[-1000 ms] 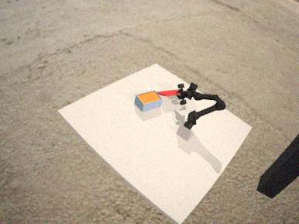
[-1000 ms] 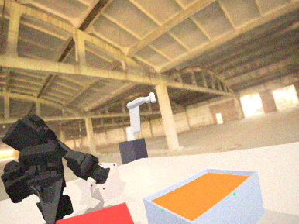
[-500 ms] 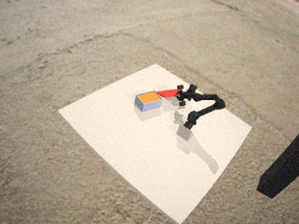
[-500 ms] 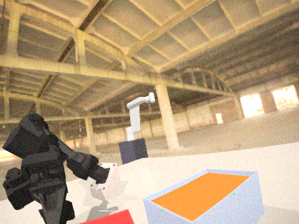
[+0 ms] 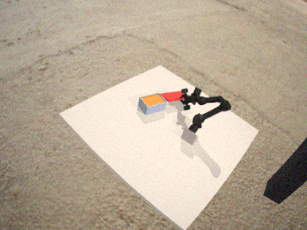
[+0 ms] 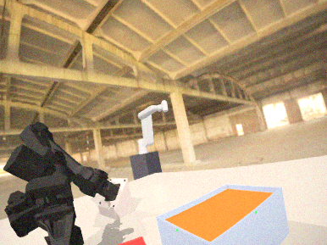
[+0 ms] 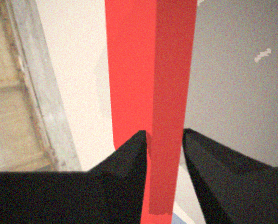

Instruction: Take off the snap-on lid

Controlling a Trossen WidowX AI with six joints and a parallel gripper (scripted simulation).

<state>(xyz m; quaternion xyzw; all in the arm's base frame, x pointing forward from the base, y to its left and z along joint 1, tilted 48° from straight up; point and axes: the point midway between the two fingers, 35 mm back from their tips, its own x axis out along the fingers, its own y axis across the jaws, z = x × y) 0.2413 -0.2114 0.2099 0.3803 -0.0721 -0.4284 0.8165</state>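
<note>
The storage box (image 5: pixel 152 103) (image 6: pixel 229 214) is pale blue and stands open on the white table (image 5: pixel 119 154), showing its orange inside. The red lid (image 5: pixel 172 96) (image 7: pixel 145 65) is off the box and hangs tilted in the air just right of it. Only a corner of the lid (image 6: pixel 133 241) shows at the bottom edge of the exterior view. My gripper (image 5: pixel 185 97) (image 7: pixel 164 136) is shut on the lid's edge; in the wrist view the two black fingers pinch the red panel from both sides. The black arm (image 6: pixel 51 186) stands right of the box.
The table's edge (image 7: pixel 40 90) runs along the left of the wrist view, with the ground beyond. A dark block (image 5: pixel 288 178) stands off the table at the right. A white arm on a dark pedestal (image 6: pixel 146 164) stands behind the table.
</note>
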